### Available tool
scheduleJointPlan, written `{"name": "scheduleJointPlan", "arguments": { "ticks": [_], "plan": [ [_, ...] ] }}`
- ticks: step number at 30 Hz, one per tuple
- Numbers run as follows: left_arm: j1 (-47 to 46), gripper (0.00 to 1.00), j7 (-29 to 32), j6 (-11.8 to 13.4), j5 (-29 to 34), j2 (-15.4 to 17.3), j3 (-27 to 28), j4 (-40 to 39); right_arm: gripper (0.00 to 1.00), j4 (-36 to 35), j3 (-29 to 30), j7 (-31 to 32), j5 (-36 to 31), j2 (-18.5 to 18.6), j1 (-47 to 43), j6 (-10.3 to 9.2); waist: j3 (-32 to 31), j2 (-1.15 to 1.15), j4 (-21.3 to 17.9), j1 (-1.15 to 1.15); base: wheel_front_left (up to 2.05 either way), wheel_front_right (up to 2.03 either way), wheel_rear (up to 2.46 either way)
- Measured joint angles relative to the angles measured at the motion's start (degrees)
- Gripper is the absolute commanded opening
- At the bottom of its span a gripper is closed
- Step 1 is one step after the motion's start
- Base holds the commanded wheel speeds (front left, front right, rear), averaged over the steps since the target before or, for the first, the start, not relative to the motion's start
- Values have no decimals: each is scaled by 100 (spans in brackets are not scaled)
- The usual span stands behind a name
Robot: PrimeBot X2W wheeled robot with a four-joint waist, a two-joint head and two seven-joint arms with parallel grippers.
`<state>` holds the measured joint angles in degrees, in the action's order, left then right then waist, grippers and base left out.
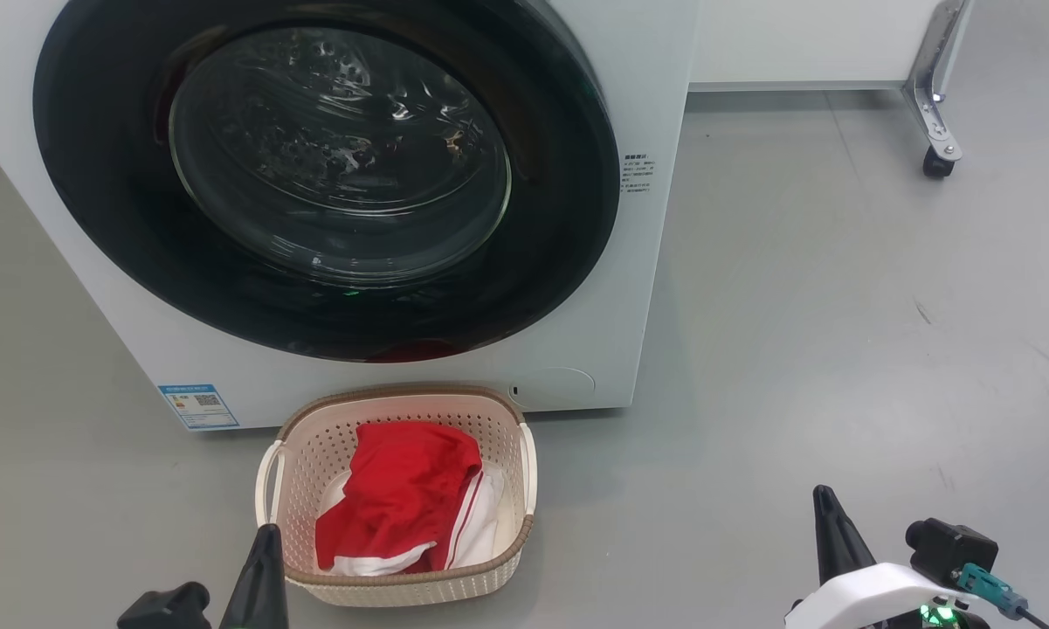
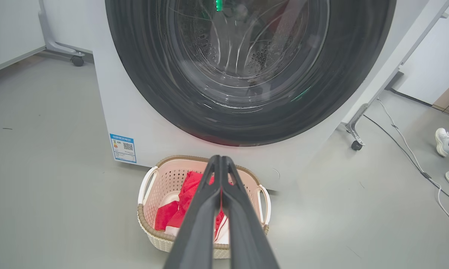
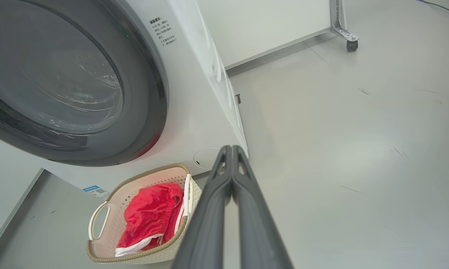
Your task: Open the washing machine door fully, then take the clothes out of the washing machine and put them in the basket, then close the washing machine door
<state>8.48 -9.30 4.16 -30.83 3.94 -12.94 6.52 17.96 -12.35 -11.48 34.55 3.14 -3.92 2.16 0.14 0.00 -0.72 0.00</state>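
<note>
One heap of clothes (image 1: 402, 498) in the basket (image 1: 402, 390) beside the washing machine (image 1: 646, 87)

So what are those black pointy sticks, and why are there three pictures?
Those sticks are a robot's fingers. It has two arms, and each ends in a gripper, like tongs. One picture is from a camera on its head, looking down. The other two are from cameras on its wrists, looking along the fingers. The left gripper and right gripper are both pinched shut and hold nothing. On the floor stands a washing machine; its round door looks closed. In front sits a basket with red and white clothes in it.
</note>
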Motion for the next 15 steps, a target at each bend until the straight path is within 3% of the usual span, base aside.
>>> {"name": "scheduleJointPlan", "arguments": {
  "ticks": [15],
  "plan": [
    [-93,0,225,-152,-1252,20,232,47,0,-64,332,322,1149,-3,99,75,4,0,12,0,0,0,0]
  ]
}}
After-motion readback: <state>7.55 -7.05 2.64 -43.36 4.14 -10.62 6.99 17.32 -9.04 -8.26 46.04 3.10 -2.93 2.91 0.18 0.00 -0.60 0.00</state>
